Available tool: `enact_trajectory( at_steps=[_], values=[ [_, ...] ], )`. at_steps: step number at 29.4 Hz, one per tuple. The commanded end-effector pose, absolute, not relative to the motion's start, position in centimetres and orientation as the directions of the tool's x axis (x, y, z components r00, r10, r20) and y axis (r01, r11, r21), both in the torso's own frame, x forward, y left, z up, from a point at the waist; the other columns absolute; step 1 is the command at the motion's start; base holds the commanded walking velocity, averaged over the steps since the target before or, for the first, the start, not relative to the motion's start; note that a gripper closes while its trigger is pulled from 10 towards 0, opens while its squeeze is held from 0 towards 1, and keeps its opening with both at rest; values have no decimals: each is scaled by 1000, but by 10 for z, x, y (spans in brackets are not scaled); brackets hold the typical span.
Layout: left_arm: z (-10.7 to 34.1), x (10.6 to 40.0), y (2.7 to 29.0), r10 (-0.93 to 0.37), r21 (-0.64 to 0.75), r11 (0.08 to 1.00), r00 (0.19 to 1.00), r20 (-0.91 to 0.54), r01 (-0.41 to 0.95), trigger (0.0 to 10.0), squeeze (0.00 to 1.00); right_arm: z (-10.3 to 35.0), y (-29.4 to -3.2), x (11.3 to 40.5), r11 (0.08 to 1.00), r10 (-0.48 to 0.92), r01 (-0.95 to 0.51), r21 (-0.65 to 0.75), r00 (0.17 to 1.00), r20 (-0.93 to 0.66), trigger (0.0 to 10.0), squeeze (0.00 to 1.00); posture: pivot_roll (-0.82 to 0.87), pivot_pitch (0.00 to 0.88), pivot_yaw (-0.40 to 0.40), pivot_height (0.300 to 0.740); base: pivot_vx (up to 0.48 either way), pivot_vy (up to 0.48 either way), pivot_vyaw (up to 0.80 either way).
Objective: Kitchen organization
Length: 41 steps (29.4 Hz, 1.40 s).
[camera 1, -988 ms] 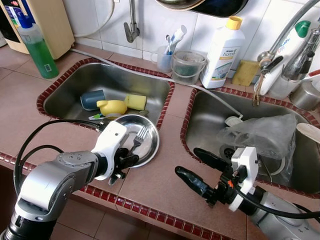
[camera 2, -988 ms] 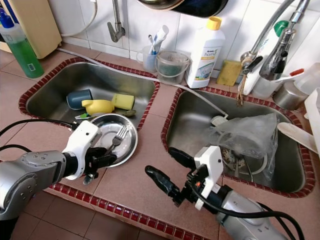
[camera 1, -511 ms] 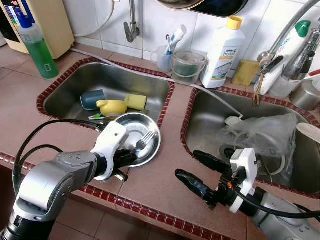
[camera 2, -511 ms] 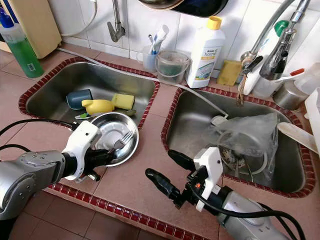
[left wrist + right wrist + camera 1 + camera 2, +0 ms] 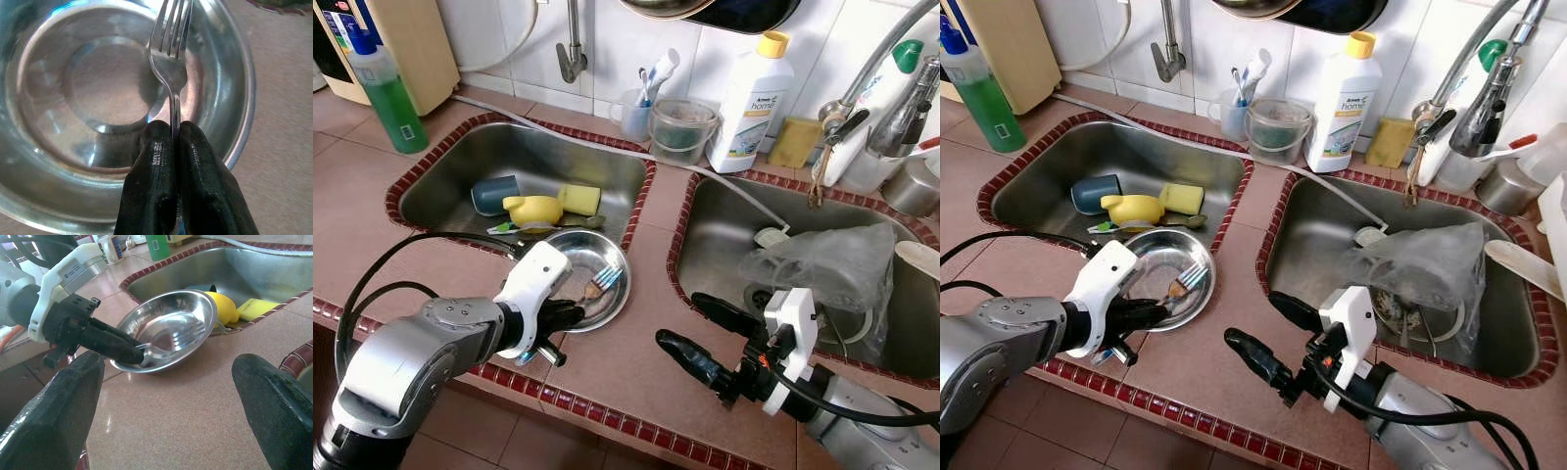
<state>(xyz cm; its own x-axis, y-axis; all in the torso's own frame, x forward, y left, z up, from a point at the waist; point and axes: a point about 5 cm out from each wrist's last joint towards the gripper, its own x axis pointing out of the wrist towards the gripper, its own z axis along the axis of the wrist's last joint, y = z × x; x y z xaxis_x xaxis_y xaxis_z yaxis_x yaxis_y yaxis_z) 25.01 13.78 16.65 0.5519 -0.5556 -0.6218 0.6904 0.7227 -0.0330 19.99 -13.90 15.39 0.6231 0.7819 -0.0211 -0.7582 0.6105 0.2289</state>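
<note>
Left gripper (image 5: pixel 172 142): its 2 black fingers are pressed together on the handle of the fork (image 5: pixel 170 58), at the near rim of the steel bowl (image 5: pixel 619 294).
Fork: held low over the bowl, tines pointing across the bowl's inside; whether the tines touch the metal cannot be told.
Steel bowl: sits on the tiled counter (image 5: pixel 626 362) at the near right corner of the left sink (image 5: pixel 460 162), its far edge overhanging the basin.
Right gripper (image 5: pixel 700 331): hovers over the counter in front of the right sink (image 5: pixel 705 235), its 2 fingers spread wide with nothing between them, pointing toward the bowl.
Left sink: holds a blue cup (image 5: pixel 494 194) on its side, a yellow object (image 5: pixel 533 210) and a yellow sponge (image 5: pixel 578 200) close together.
Right sink: holds a crumpled clear plastic bag (image 5: pixel 832 259) over the drain area.
Back ledge: a white bottle with a yellow cap (image 5: pixel 751 93) stands near a clear tub (image 5: pixel 680 129) and a cup of toothbrushes (image 5: pixel 636 113).
Far left: a green bottle (image 5: pixel 386 98) stands on the counter.
</note>
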Motion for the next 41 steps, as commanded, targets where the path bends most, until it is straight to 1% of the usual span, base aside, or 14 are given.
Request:
enact_trajectory(
  at_steps=[1,3,6,11,14,18,20,25,34,38,41],
  values=[
    [168,245,133,-585,-33,687,526,-617,726,0,0,156,-139,200,611,783,-761,218,621,-26,10000,0,75,117,-46,740,0,0,0],
    [168,240,130,-609,-41,650,488,-625,759,0,0,156,-140,200,613,781,-759,218,624,-26,10000,0,75,116,-45,740,0,0,0],
    [168,237,129,-622,-44,627,466,-629,778,0,0,156,-140,201,614,781,-759,217,624,-26,10000,0,75,115,-43,740,0,0,0],
    [168,232,128,-641,-55,597,435,-633,800,0,0,156,-140,201,614,781,-759,215,624,-25,10000,0,75,115,-42,740,0,0,0],
    [168,232,128,-645,-55,590,429,-632,805,0,0,156,-140,202,615,781,-760,213,624,-25,10000,0,76,114,-42,740,0,0,0],
    [171,236,128,-648,-55,604,449,-616,795,0,0,156,-141,203,617,779,-758,210,627,-25,10000,0,77,113,-43,740,0,0,0],
    [173,242,130,-636,-44,635,489,-597,772,0,0,156,-141,205,619,777,-757,208,629,-24,10000,0,77,111,-43,740,0,0,0],
    [181,253,132,-631,-60,685,551,-546,726,0,0,156,-141,205,619,777,-758,208,628,-24,10000,0,78,107,-44,740,0,0,0],
    [185,255,132,-638,-58,688,565,-523,723,0,0,157,-141,207,618,778,-759,206,628,-21,10000,0,78,100,-48,740,0,0,0],
    [187,258,133,-632,-58,705,588,-505,707,0,0,157,-141,208,615,779,-760,208,626,-17,10000,0,79,97,-51,740,0,0,0],
    [194,262,133,-639,-53,715,620,-455,697,0,0,158,-141,210,616,777,-760,208,629,-6,10000,0,80,92,-54,740,0,0,0]
  ],
)
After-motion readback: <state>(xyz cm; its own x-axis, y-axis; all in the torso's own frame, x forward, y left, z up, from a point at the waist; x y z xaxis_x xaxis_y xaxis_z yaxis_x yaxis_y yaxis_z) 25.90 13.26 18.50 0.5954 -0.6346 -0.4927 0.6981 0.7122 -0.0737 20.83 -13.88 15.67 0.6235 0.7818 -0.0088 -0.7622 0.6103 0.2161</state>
